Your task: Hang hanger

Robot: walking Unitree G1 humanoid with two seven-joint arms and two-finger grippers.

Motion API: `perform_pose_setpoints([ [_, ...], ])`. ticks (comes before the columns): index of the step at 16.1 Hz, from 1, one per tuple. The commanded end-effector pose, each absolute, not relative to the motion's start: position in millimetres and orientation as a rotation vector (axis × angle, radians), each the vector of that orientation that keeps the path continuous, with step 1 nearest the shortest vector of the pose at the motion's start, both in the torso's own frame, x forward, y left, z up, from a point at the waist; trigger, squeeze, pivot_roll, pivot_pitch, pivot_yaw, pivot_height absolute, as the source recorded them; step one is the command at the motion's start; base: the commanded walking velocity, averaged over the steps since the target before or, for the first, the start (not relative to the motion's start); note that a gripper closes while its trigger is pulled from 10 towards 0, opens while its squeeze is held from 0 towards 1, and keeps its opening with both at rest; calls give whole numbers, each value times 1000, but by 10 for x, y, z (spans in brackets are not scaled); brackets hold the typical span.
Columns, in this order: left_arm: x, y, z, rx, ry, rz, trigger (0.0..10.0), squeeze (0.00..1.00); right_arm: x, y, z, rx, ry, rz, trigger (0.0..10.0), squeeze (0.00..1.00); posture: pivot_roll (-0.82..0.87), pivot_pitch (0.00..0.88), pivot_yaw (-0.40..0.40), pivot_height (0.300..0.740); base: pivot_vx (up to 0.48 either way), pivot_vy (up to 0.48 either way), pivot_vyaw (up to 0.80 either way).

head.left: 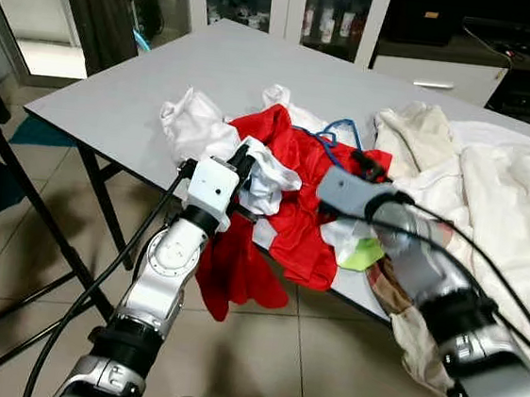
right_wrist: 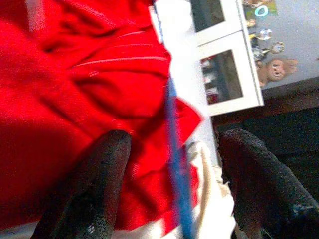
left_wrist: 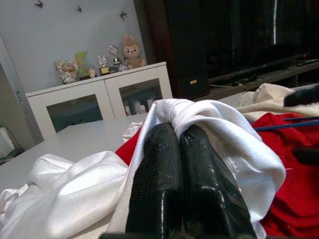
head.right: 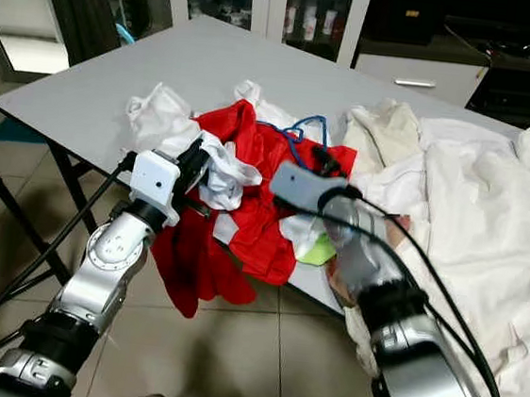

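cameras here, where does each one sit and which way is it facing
Left eye view: on the head, looking down at the grey table and clothes pile; both silver arms show.
Right eye view: same scene, shifted slightly sideways.
Left wrist view: along the left gripper, its fingers pressed together under a white garment.
Right wrist view: along the right gripper, fingers spread around the blue hanger on the red garment.
Shared: red garment, white glass-door cabinet.
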State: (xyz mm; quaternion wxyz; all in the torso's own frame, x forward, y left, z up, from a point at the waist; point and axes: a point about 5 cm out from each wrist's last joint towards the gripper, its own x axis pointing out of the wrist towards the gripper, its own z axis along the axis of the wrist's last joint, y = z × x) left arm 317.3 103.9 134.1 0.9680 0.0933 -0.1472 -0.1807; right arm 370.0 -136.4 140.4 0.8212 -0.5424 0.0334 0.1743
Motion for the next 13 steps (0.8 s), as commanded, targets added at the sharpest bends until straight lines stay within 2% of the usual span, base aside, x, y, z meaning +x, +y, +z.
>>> perform_pose_setpoints([
  [1, 3172, 1028, 1352, 189, -306, -364, 10000, 0, 3743, -1391, 1452, -1123, 76, 338, 7765, 0, 77, 0, 5, 740, 0, 0, 0],
  [2, 3170, 1025, 1351, 189, -307, -364, 10000, 0, 3752, -1406, 1460, -1106, 82, 332, 7098, 0, 77, 0, 3, 740, 0, 0, 0],
  [4, 3163, 1030, 1344, 188, -305, -362, 10000, 0, 3759, -1439, 1455, -1080, 98, 330, 4235, 0, 76, 1, 1, 740, 0, 0, 0],
  [5, 3160, 1031, 1342, 188, -305, -361, 10000, 0, 3760, -1454, 1450, -1077, 104, 330, 4235, 0, 76, 1, 1, 740, 0, 0, 0],
  [6, 3155, 1028, 1336, 187, -303, -361, 10000, 0, 3762, -1493, 1428, -1072, 122, 330, 0, 0, 75, 3, 0, 740, 0, 0, 0],
  [13, 3157, 1009, 1335, 181, -304, -364, 10000, 0, 3765, -1526, 1457, -1020, 116, 318, 0, 0, 67, 6, -2, 740, 0, 0, 0],
])
